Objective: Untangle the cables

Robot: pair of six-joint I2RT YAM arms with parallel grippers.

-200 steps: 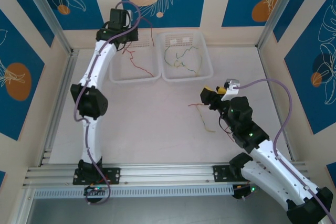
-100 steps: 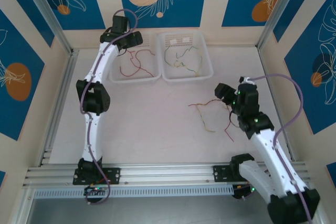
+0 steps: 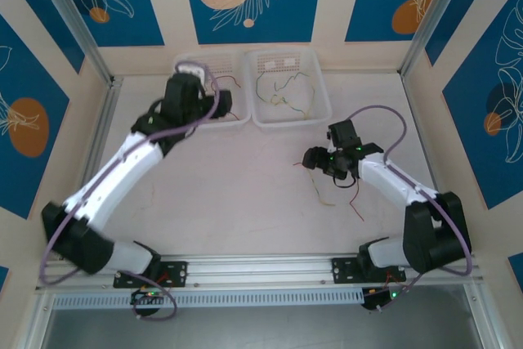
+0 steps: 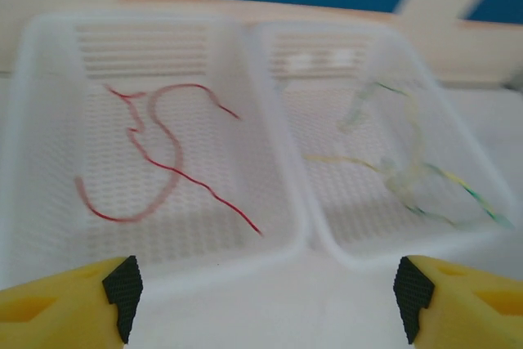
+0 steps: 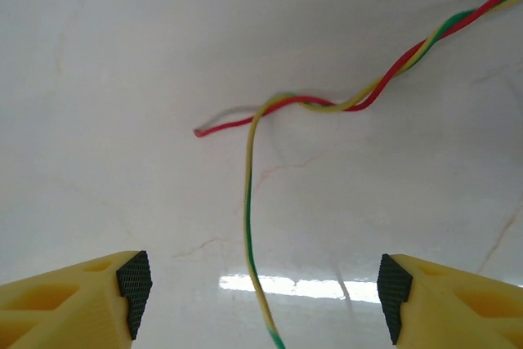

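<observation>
Left wrist view is soft with blur. The left gripper (image 4: pixel 264 292) stands released with nothing between its fingers, which are cut off at the bottom corners, leaving little more than the black pads (image 4: pixel 122 284) and some yellow in sight. Beyond them two white mesh baskets sit side by side, rims touching. The left basket (image 4: pixel 24 120) holds two red cables (image 4: pixel 167 165) lying in loose curves on its floor. The right basket (image 4: pixel 482 177) holds yellow and green cables (image 4: pixel 409 177), too smeared to count or to tell whether they cross. In the top external view the left arm (image 3: pixel 131 153) covers the front of the left basket and hides most of the red cables. In the right wrist view the right gripper (image 5: pixel 263 284) is spread wide, low over the white table (image 5: pixel 122 79). A twisted bundle (image 5: pixel 384 83) of red, yellow and green lies on the table and runs off the upper right edge. A green-yellow strand (image 5: pixel 248 202) peels away from it and passes down between the fingers, touching neither, until the bottom edge cuts it off. From above, a red strand (image 3: pixel 357 202) lies on the table just beside the right arm (image 3: pixel 392 185), its upper end hidden beneath the arm.
</observation>
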